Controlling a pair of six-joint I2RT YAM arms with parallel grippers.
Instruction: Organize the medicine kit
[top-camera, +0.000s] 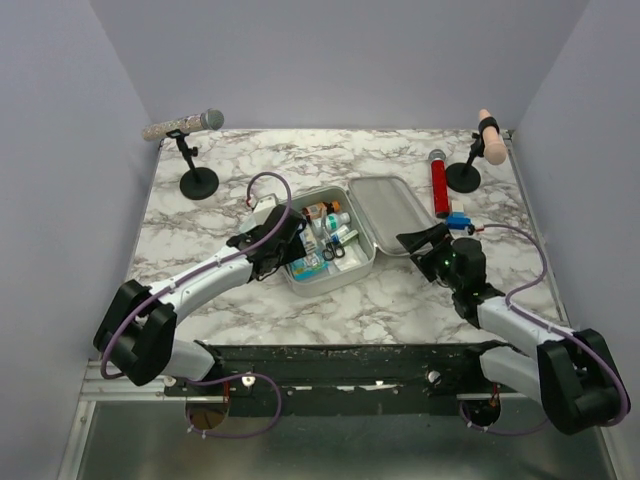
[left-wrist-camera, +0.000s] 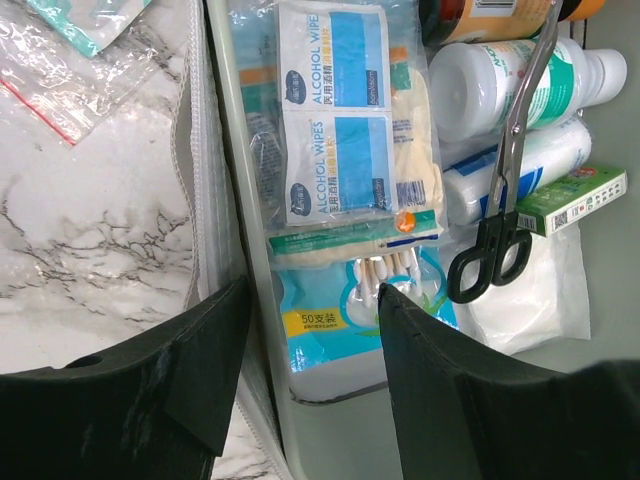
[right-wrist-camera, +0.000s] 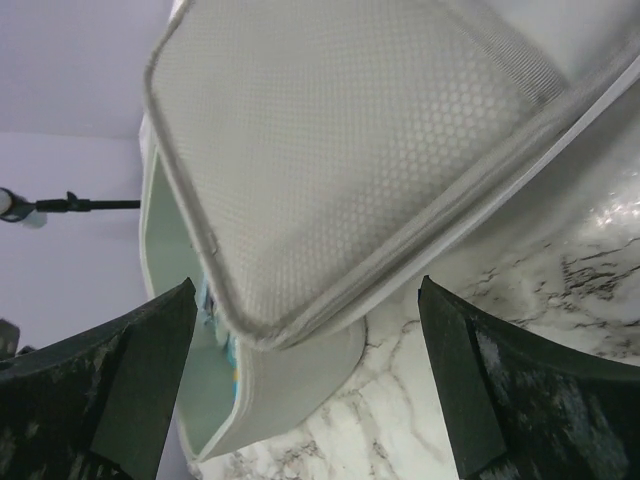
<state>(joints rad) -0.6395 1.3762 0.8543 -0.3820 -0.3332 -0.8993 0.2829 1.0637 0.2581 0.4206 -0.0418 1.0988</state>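
Centrally on the marble tabletop (top-camera: 200, 250) the medicine kit (top-camera: 340, 276) lies open, its lid (top-camera: 385, 210) swung out to the right of the tray. The left fingers (top-camera: 283, 248) hover over the tray's left wall, parted to a middling width, with that wall and a pack of cotton swabs (left-wrist-camera: 365, 285) showing in the gap between them; they grip nothing. Packed inside are alcohol wipes (left-wrist-camera: 335, 130), white bottles (left-wrist-camera: 490, 85), a green box (left-wrist-camera: 580, 195) and black-handled scissors (left-wrist-camera: 495, 250) lying across the bottles. The right fingers (top-camera: 413, 240) stand spread wide just beside the lid's near corner, which fills the gap in the right wrist view and touches neither finger. A red cylinder (top-camera: 440, 185) lies beyond the lid
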